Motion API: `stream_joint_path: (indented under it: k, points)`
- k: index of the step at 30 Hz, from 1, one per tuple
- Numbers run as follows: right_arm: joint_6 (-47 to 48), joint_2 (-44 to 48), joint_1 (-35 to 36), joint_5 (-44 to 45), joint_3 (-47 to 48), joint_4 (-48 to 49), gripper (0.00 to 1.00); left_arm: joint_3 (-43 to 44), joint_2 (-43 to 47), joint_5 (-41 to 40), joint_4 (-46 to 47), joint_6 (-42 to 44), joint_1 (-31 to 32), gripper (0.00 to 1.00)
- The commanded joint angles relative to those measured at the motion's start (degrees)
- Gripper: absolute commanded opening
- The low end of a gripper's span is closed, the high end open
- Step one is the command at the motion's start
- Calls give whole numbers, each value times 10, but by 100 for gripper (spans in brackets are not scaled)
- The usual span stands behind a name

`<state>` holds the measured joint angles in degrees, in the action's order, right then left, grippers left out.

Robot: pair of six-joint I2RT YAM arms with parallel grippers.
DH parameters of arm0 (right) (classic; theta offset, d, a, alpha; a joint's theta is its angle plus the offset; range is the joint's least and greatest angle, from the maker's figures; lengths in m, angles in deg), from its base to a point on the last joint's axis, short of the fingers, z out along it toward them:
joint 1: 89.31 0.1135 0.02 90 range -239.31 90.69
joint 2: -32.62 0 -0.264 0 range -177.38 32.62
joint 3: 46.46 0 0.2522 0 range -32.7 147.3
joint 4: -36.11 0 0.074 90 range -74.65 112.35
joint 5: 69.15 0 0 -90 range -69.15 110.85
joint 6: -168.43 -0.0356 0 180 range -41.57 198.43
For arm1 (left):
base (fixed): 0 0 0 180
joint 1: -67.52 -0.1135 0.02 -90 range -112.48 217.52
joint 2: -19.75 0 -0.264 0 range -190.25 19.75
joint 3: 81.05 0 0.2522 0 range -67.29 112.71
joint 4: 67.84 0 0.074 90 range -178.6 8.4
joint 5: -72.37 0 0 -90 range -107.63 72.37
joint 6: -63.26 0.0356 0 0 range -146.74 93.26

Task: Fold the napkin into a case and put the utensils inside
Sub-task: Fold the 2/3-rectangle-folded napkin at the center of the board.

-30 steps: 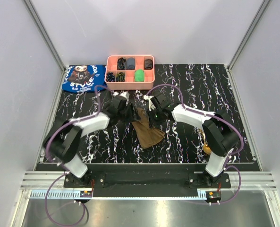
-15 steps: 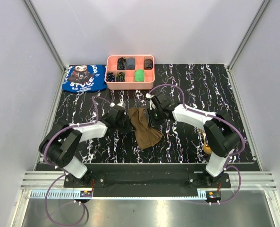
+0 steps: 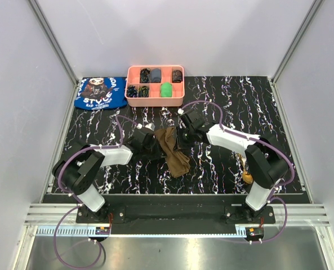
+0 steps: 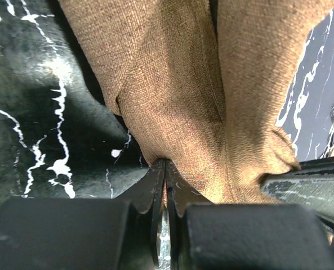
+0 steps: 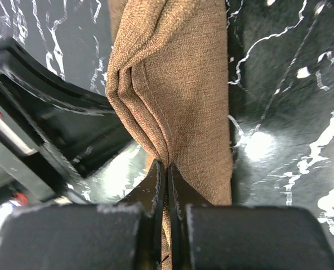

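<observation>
Item, lower right of the top view: utensils [image 3: 246, 176], gold-brown, lying on the bench [image 3: 223, 101], partly hidden.
Item, centre: napkin [image 3: 172, 147], olive-brown, bunched lengthwise in loose folds.
Grip: left claw [image 4: 165, 169] pinched tight on one edge of the napkin, and right claw [image 5: 167, 169] pinched tight on stacked layers opposite.
Handling: draw both claws apart evenly. Lay the cloth flat, align the hems and leave a pocket mouth open.

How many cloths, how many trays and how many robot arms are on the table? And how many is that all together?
Cloths: 2 (olive-brown woven napkin, blue printed cloth)
Trays: 1 (pink plastic compartment tray)
Robot arms: 2 (left arm, right arm)
Total: 5
</observation>
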<state>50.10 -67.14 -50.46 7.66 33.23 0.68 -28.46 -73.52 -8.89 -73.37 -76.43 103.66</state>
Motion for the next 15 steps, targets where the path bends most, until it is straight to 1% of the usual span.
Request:
stream_joint_path:
  k: [1,8,13,15]
  points:
    - [-84,0,11,-17,-5,42,0,-7,-14,-4,23,-8,10,7]
    - [-159,-19,20,-7,-52,122,0,-4,-11,-4,24,-10,15,7]
    - [-146,-32,20,-6,-86,162,1,-1,5,-7,7,0,14,8]
    - [-136,-31,19,-10,-92,172,9,6,19,-13,-19,6,12,12]
